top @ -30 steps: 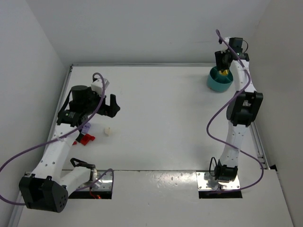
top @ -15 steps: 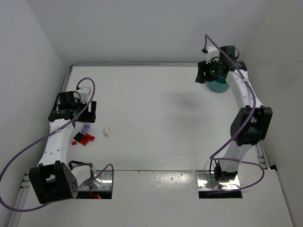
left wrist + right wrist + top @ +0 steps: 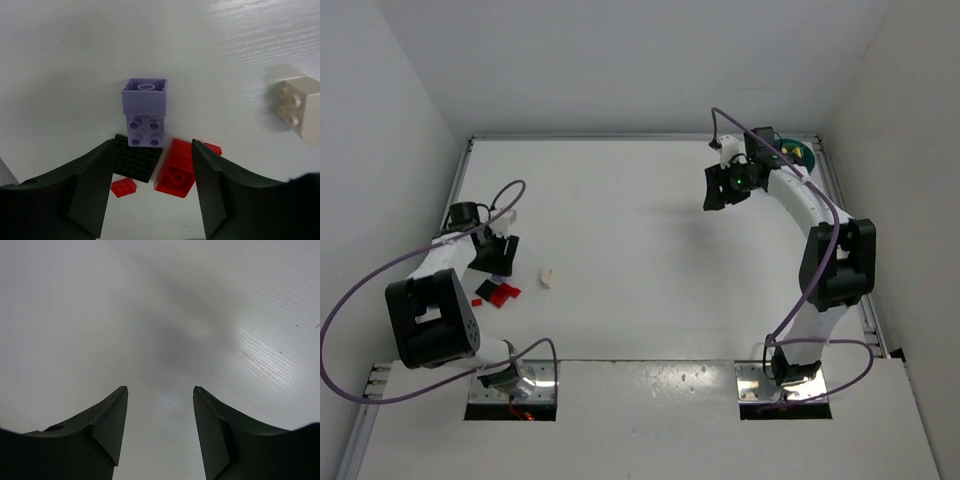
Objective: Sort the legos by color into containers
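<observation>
Left jaws stand wide apart, holding nothing, low over the surface (image 3: 640, 230). Just beyond their tips lies a pale purple brick (image 3: 145, 112), with a black plate (image 3: 134, 161) and a red brick (image 3: 176, 171) just beside it and a cream brick (image 3: 301, 109) off to the right. Right jaws, also wide and empty, hang over the surface near the teal dish (image 3: 804, 153) at the far right corner.

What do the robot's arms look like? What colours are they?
The left arm and right arm are white tubes with chunky black joints. A purple cable loops along each one. The left gripper and right gripper each have two dark, wedge-shaped fingers. A tiny green light glows near the right wrist.
</observation>
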